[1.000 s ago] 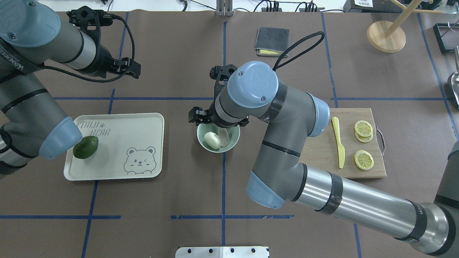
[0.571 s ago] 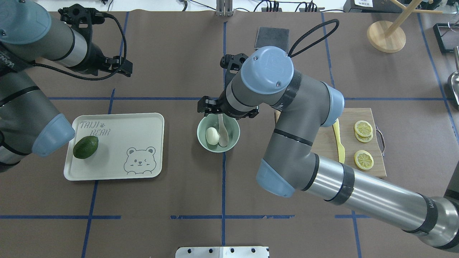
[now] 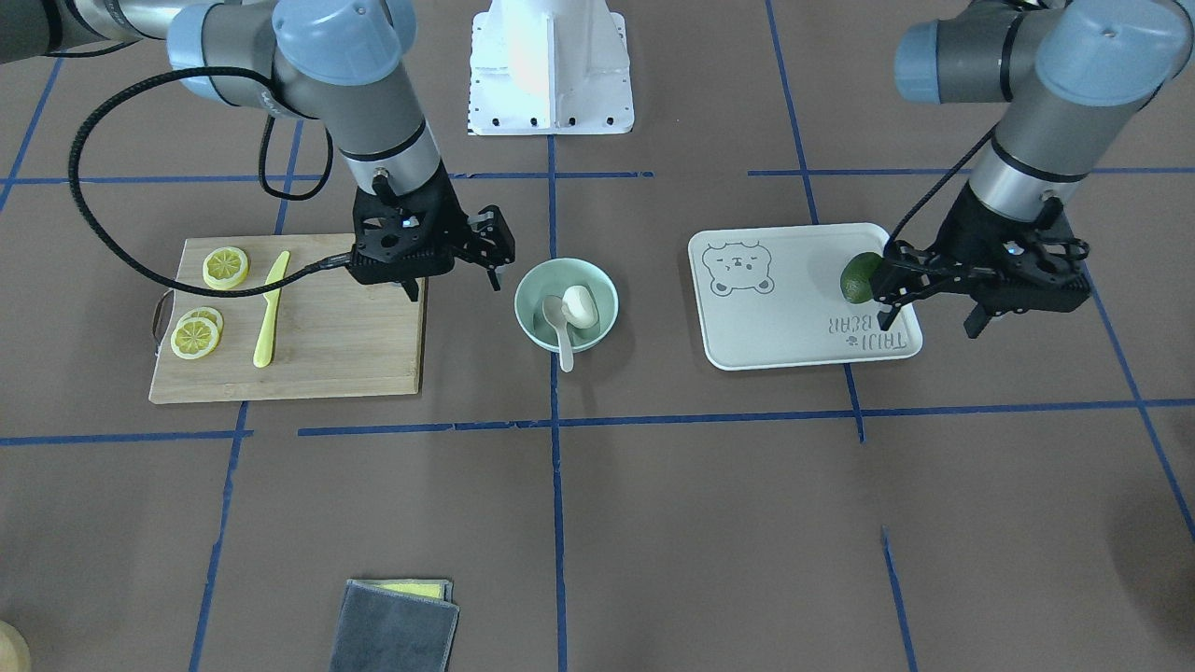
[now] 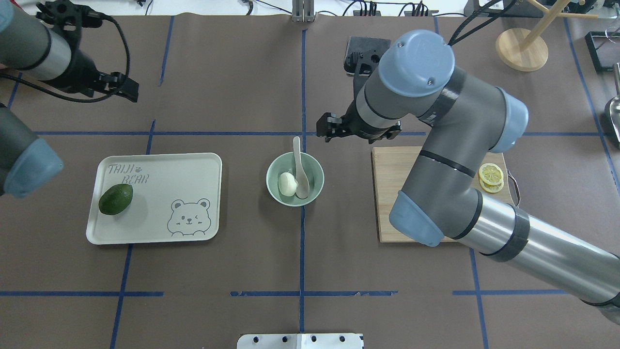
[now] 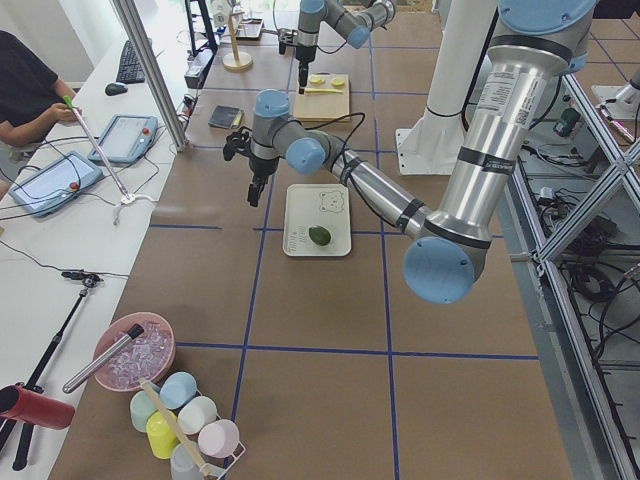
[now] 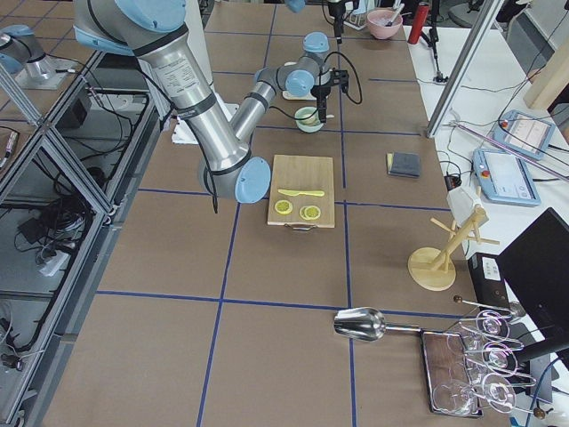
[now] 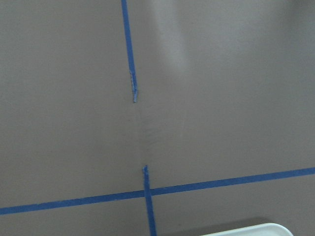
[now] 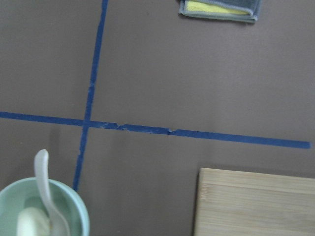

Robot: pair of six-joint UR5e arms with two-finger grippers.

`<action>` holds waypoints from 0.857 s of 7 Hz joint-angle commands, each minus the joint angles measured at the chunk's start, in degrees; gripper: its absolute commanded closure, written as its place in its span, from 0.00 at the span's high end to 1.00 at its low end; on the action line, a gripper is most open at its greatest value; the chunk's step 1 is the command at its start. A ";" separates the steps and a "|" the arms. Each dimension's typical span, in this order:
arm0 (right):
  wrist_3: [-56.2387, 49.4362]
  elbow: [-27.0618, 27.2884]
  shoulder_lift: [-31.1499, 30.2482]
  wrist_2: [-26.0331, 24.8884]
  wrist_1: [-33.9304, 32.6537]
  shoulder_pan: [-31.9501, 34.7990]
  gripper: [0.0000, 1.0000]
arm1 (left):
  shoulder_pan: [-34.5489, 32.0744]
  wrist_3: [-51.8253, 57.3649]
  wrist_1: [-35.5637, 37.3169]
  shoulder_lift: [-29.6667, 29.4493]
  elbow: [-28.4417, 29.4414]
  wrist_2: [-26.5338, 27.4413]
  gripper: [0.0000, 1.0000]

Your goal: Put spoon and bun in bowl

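The mint-green bowl (image 4: 317, 186) stands at the table's middle. The white bun (image 4: 287, 184) lies inside it. The pale spoon (image 4: 299, 165) has its scoop in the bowl beside the bun, and its handle leans over the far rim. All three also show in the front view: bowl (image 3: 530, 322), bun (image 3: 581, 305), spoon (image 3: 563, 334). They sit at the bottom left of the right wrist view: bowl (image 8: 78, 214), spoon (image 8: 45, 187). My right gripper (image 3: 455, 285) is open and empty, raised between bowl and cutting board. My left gripper (image 3: 931, 322) is open and empty, high beyond the tray.
A white bear tray (image 4: 193, 165) with a green fruit (image 4: 116, 199) lies left of the bowl. A wooden cutting board (image 4: 392, 194) right of the bowl carries a yellow knife (image 3: 268, 308) and lemon slices (image 3: 226, 266). A grey cloth (image 3: 397, 625) lies at the far side.
The right gripper has moved from over the bowl to the right and far side, leaving the spoon resting in the bowl. The left gripper has moved further left and away.
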 commanded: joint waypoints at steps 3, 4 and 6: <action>-23.32 1.37 -12.11 12.64 -1.07 15.78 1.00 | -16.73 28.59 1.59 12.42 1.92 -5.72 1.00; -29.73 1.37 -16.31 14.41 -1.07 19.65 1.00 | -16.92 28.87 4.30 12.70 2.18 -5.81 1.00; -46.76 0.24 -24.40 18.18 -1.50 28.87 1.00 | -19.72 29.22 7.57 12.96 2.62 -5.81 1.00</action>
